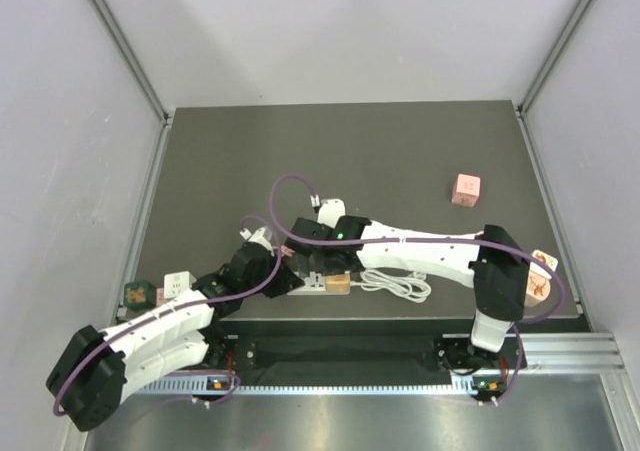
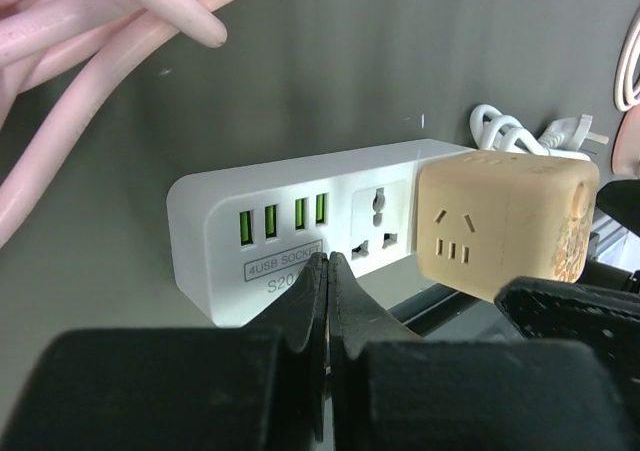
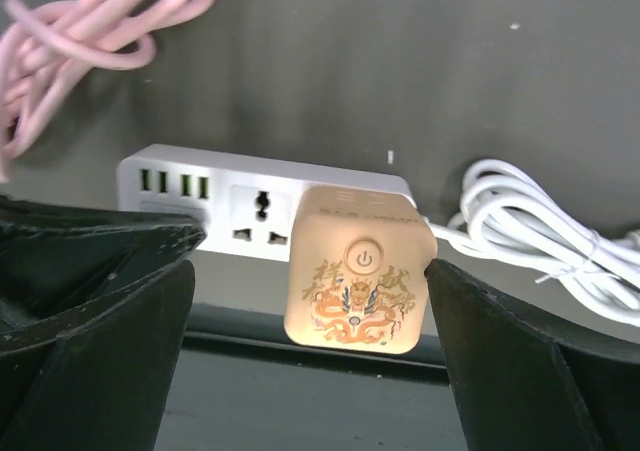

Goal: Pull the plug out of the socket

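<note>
Bench point(image 1: 400, 151): dark mat; the work is seen at its near edge, between both arms.

White socket strip point(image 2: 260, 221): laid flat along that edge. USB ports and one free universal outlet are seen on its face.

L pincer point(image 2: 328, 261): shut tight, nothing gripped. Tips are set against the strip's front by the printed label, prob. to pin it down; actual contact can't be confirmed.

R pincer point(image 3: 310, 263): spread wide, one finger either side of the plug point(image 3: 358, 271), w/ a gap on one side only, so nothing is held.

Progress: early. The plug is seated in the strip's end outlet, next to the free outlet. Bracing is judged done; the rest of the approach, closing on the plug and pulling it out are left.

Plug look: tan cube adaptor w/ rounded corners, hard plastic. A power-button icon and gold dragon print are seen on one face, outlet slots on another. No gap at the strip joint can be made out.
</note>
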Robot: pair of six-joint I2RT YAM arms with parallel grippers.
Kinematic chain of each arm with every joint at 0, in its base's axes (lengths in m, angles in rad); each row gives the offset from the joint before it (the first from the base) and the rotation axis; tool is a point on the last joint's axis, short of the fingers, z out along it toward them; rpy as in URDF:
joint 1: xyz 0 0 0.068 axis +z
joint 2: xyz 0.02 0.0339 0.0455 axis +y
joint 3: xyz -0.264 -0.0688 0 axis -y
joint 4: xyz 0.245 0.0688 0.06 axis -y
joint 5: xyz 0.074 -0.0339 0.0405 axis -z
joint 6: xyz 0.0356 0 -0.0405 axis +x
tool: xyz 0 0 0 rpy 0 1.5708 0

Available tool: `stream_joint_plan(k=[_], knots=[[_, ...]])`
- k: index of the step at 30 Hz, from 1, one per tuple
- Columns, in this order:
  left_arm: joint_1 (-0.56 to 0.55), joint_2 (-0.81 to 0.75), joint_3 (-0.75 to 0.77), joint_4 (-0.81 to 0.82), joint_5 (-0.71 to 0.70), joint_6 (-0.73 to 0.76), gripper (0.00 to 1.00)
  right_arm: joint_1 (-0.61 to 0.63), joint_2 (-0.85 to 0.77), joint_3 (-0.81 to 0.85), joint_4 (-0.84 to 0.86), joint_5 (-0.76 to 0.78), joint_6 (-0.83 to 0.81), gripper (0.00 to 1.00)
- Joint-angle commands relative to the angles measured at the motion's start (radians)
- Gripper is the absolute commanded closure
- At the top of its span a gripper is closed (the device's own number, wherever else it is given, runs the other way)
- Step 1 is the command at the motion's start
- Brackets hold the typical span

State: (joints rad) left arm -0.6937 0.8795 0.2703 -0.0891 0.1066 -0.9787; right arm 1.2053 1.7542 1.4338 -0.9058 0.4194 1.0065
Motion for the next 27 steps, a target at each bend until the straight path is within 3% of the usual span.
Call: stream_joint_plan(k=[1, 9, 17, 19, 23, 27], knots=[[-0.001, -0.017, -0.016, -0.029, -0.038, -0.002, 1.0, 0.037, 0.016, 0.056, -0.133, 0.068, 0.081, 0.0], [-0.001, -0.024, -0.003, 0.015, 0.007, 0.008, 1.0, 0.04, -0.01, -0.002, -0.105, 0.071, 0.116, 0.02], [-0.001, 0.058, 0.009, 0.121, 0.057, -0.009, 1.0, 0.043, -0.009, -0.027, -0.073, 0.051, 0.112, 0.09], [-0.001, 0.075, -0.002, 0.155, 0.087, -0.023, 1.0, 0.049, -0.016, -0.039, -0.061, 0.064, 0.119, 0.13], [-0.001, 0.104, -0.016, 0.163, 0.087, -0.029, 1.0, 0.048, -0.012, -0.05, -0.051, 0.067, 0.126, 0.35], [-0.001, 0.09, -0.039, 0.161, 0.077, -0.034, 1.0, 0.048, 0.008, -0.046, -0.054, 0.065, 0.129, 0.34]])
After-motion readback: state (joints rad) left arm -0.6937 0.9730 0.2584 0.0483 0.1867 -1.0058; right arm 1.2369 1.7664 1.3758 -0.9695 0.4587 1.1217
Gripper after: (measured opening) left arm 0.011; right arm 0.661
